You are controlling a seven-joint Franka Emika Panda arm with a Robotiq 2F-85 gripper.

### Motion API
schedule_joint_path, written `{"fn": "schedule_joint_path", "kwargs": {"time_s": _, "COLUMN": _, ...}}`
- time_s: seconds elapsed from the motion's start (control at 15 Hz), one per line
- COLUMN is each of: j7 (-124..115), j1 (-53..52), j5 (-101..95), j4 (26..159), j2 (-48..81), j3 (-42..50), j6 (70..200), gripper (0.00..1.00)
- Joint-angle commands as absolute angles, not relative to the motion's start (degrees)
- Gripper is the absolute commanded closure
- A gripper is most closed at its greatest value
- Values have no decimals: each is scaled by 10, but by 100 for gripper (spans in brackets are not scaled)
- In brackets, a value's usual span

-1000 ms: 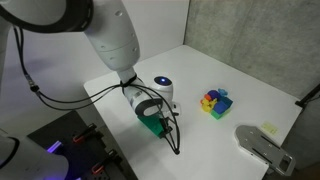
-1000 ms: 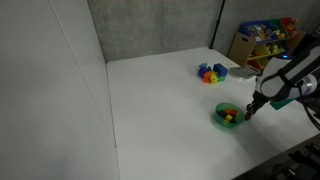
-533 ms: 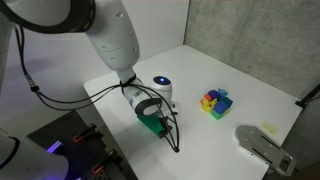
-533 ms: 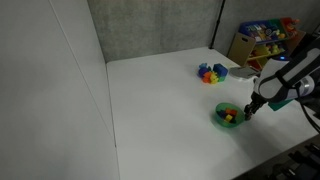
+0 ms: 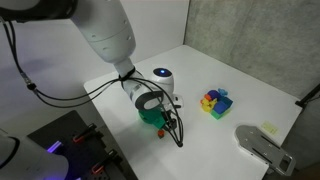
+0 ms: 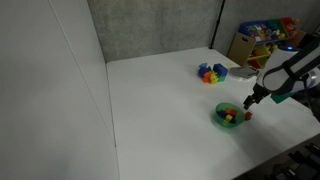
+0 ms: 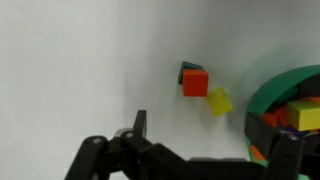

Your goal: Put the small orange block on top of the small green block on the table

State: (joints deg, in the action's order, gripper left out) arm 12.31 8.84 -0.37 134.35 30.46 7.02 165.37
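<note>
In the wrist view the small orange block [image 7: 195, 82] sits on top of the small green block [image 7: 185, 68], of which only a dark edge shows at its upper left. Both stand on the white table [image 7: 70, 60]. My gripper [image 7: 205, 142] is open, below the stack in this view and apart from it, with nothing between its fingers [image 7: 138, 124]. In both exterior views the gripper [image 5: 166, 124] [image 6: 250, 102] hangs over the table's near corner beside the green bowl; the small orange block can be seen there.
A yellow piece [image 7: 219, 101] lies touching the orange block's lower right corner. The green bowl [image 7: 262, 92] [image 6: 220, 118] with coloured pieces stands just to the right. A multicoloured block cluster [image 5: 214, 102] [image 6: 210, 72] lies farther back. A white and blue shape is part of the arm.
The gripper has opened and let go of the orange block, which now rests on the green one. The gripper has drawn back a little from the stack.
</note>
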Motion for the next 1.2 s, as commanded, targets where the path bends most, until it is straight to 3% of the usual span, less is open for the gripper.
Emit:
{"fn": "schedule_joint_path", "kwargs": {"time_s": 0.0, "j7": 100, "j1": 81, "j5": -20, "j4": 1390, "j2": 221, "j3": 75, "j6": 1627, "gripper": 0}}
{"fn": "schedule_joint_path", "kwargs": {"time_s": 0.73, "j7": 56, "j1": 59, "j5": 6, "j4": 1429, "j2": -38, "j3": 53, "j6": 1300, "gripper": 0}}
{"fn": "schedule_joint_path", "kwargs": {"time_s": 1.13, "j7": 43, "j1": 58, "j5": 0, "j4": 1436, "j2": -167, "j3": 55, "j6": 1188, "gripper": 0}}
